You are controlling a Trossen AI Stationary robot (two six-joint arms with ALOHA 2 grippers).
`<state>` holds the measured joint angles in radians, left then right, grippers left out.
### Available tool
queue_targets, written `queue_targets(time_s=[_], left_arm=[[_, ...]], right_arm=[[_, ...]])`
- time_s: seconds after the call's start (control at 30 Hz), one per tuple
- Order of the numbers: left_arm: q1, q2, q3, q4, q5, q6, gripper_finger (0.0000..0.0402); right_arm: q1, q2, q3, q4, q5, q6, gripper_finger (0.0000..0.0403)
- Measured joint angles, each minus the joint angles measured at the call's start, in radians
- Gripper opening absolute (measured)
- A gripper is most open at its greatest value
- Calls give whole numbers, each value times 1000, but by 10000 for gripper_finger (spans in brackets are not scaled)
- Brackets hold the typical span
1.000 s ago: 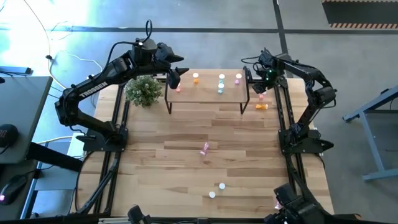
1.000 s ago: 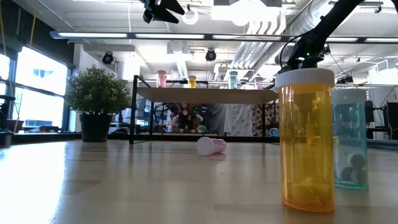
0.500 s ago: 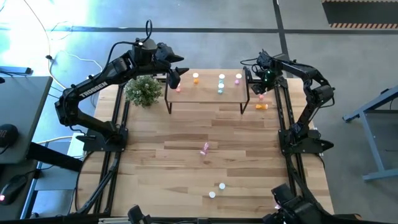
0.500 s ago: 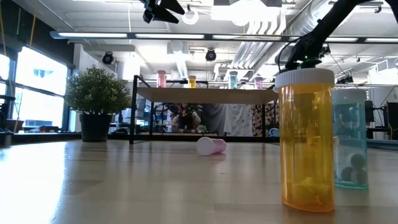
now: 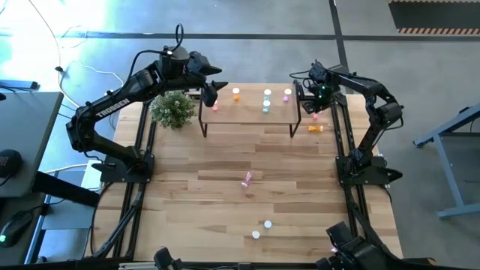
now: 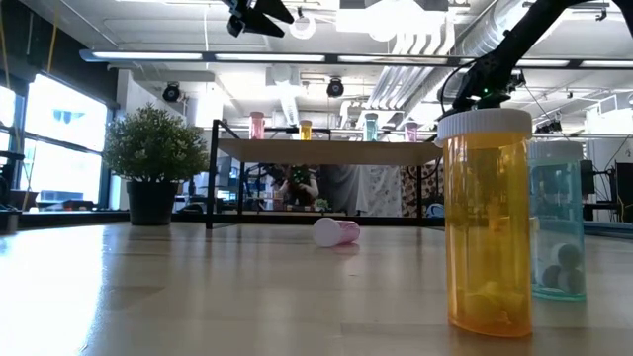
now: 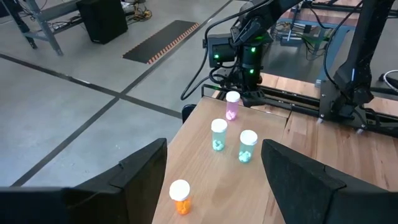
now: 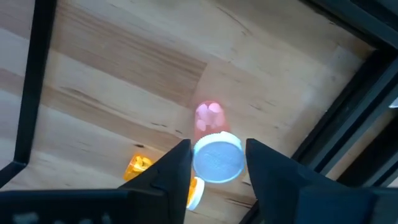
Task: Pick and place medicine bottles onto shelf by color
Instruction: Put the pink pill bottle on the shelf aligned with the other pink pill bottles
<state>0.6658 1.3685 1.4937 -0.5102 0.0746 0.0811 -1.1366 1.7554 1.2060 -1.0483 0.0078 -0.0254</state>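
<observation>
Planks of pale wood make up the counter, which stands on a grey concrete floor marked with dark lines; at table level the room behind shows ceiling pipes and windows. At the far left a plant sits beside the shelf.

The left gripper hangs above the shelf's left end with its jaws spread wide and empty. On the shelf stand a pink bottle, an orange bottle, two teal bottles and another pink one at the right end.

Mid-counter a pink bottle lies on its side. Near the front edge stand an orange bottle and a teal one.

The right gripper is just off the shelf's right end, low over the counter. Its jaws sit either side of a white-capped pink bottle, close to the cap; whether they touch it I cannot tell. An orange bottle lies just beside.
</observation>
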Motion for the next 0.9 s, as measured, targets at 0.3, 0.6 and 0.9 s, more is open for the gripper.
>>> queue_targets(time_s=[0.3,0.6,0.9], left_arm=[[0,0,0,6,0,0,252],[0,0,0,7,0,0,252],[0,0,0,7,0,0,253]], right_arm=[[0,0,0,-12,1,0,111],[0,-6,0,-27,18,0,109],[0,-104,1,-61,5,18,109]])
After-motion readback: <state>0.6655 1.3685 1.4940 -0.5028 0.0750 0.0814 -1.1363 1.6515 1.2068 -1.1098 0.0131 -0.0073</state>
